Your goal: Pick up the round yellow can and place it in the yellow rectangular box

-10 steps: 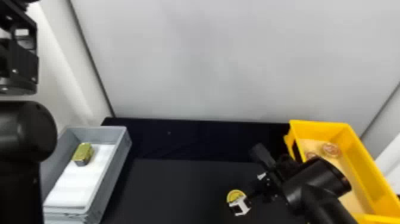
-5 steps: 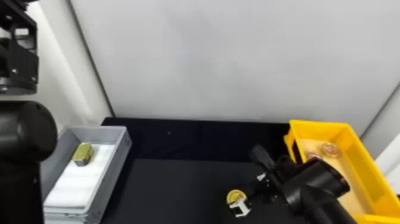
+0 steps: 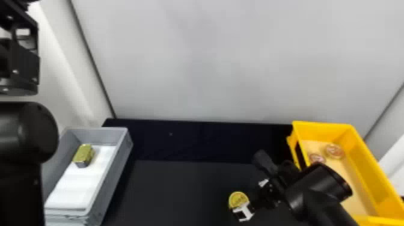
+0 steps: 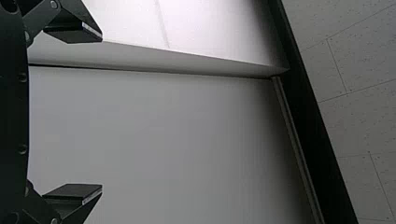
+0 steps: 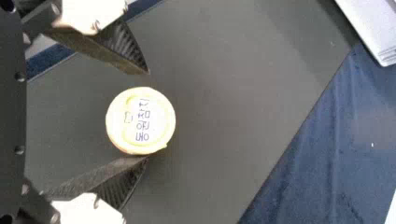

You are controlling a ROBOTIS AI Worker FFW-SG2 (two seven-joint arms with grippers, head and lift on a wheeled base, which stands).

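Right gripper (image 3: 255,201) sits slightly nearer the table's near edge than in the earlier head views; one round yellow can (image 3: 239,200) keeps its spot. Two fingers (image 5: 116,49) stand apart, the can between them near the tips: one finger at its side, contact unclear, the other with a small gap. Can upright on the black table (image 3: 180,186), lid up, outside the box. Right of it, one yellow rectangular box (image 3: 369,168), holding two round reddish-topped cans (image 3: 334,151), side by side toward its far end; right arm (image 3: 318,186) partly in front. Far left, one grey box (image 3: 115,174): one white sheet (image 3: 81,186), one gold-topped tin (image 3: 84,154) at its far end. Left gripper (image 3: 24,66) high at left, its two fingers spread wide.
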